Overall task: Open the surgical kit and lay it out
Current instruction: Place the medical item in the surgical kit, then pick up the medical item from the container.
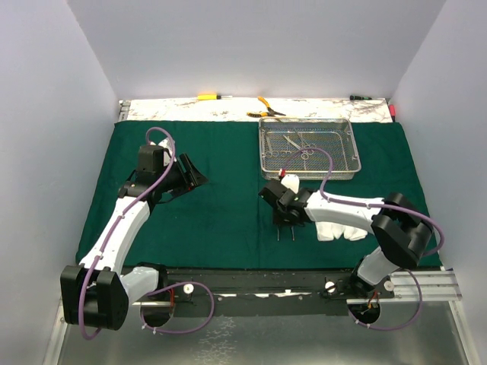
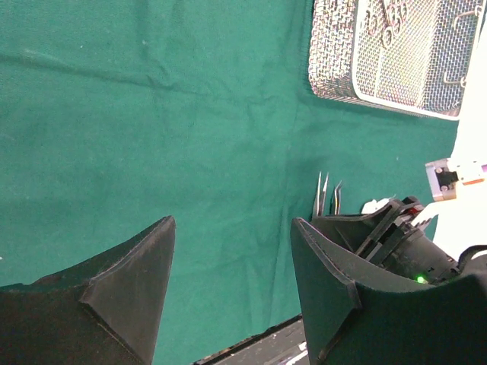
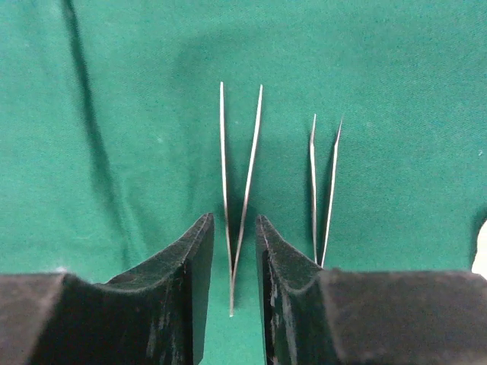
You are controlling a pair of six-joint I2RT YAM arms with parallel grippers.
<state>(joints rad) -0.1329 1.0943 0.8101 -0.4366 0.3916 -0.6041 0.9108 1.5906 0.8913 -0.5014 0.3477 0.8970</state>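
Several silver clamps [image 1: 293, 142] lie inside the wire-mesh tray [image 1: 344, 172].

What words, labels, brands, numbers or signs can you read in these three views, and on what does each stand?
No text can be read anywhere.
The green cloth, the mesh tray, the longer tweezers and the shorter tweezers: no print shows.
The white and orange patch in the left wrist view: too blurred to read.
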